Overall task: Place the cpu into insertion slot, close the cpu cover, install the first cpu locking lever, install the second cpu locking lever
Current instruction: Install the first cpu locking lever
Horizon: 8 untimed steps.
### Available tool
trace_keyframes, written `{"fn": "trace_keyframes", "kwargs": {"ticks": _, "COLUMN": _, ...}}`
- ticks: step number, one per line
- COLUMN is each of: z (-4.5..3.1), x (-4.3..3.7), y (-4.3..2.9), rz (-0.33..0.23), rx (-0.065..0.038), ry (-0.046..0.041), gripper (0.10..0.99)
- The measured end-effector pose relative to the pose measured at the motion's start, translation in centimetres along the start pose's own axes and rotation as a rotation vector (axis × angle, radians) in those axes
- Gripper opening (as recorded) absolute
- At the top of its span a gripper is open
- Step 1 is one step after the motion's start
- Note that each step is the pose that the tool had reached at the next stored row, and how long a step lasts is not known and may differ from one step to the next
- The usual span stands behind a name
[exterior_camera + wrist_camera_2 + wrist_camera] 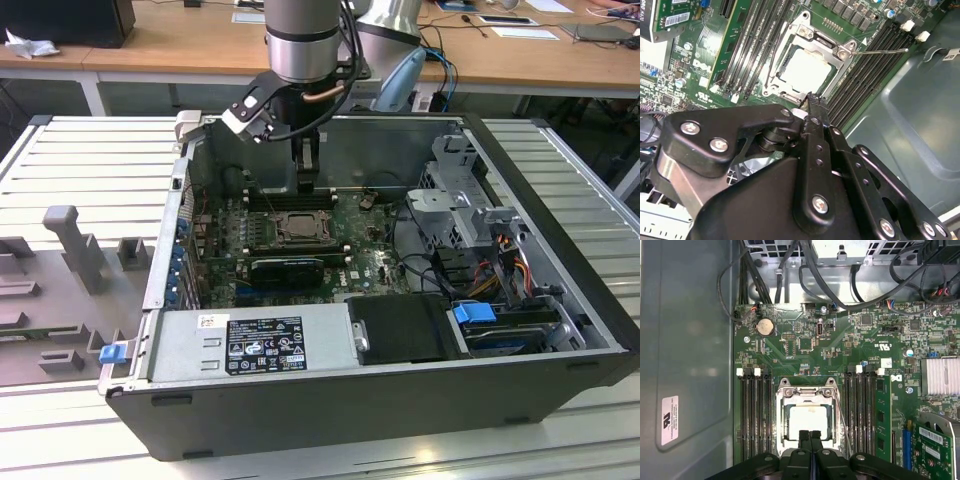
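**The cpu sits in its slot and the pincer is shut above it**

A big dark computer case point(400, 400) lies open and takes up most of the exterior view. On its floor is a green board point(372, 266) with many small parts. The insertion slot point(299, 229) is a little left of the middle of that view. It is a small square with a shiny metal rim.

In the first wrist view, the cpu cover point(782, 417) is a thin silver frame lying around the cpu point(807, 421). The cpu is a pale, flat square that shows through the cover's big window. In the second wrist view, a thin metal lever point(885, 50) sticks out sideways from the slot's corner, over the long black slots.

The grey arm point(305, 40) comes straight down from the top middle of the exterior view. Its black gripper point(308, 175) points down, just above the far edge of the slot. In both wrist views its two fingers point(804, 439) press together, and nothing shows between them.
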<state>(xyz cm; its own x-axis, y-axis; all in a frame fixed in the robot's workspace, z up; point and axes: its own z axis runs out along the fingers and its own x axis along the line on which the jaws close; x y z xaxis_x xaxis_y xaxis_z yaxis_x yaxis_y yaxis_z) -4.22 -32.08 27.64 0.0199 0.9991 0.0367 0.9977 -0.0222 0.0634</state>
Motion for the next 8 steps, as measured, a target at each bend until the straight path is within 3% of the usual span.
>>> {"fn": "trace_keyframes", "kwargs": {"ticks": 8, "z": -0.75, "x": 0.03, "y": 0.05, "rz": 0.000, "rx": 0.000, "ry": 0.0000, "gripper": 0.106}}
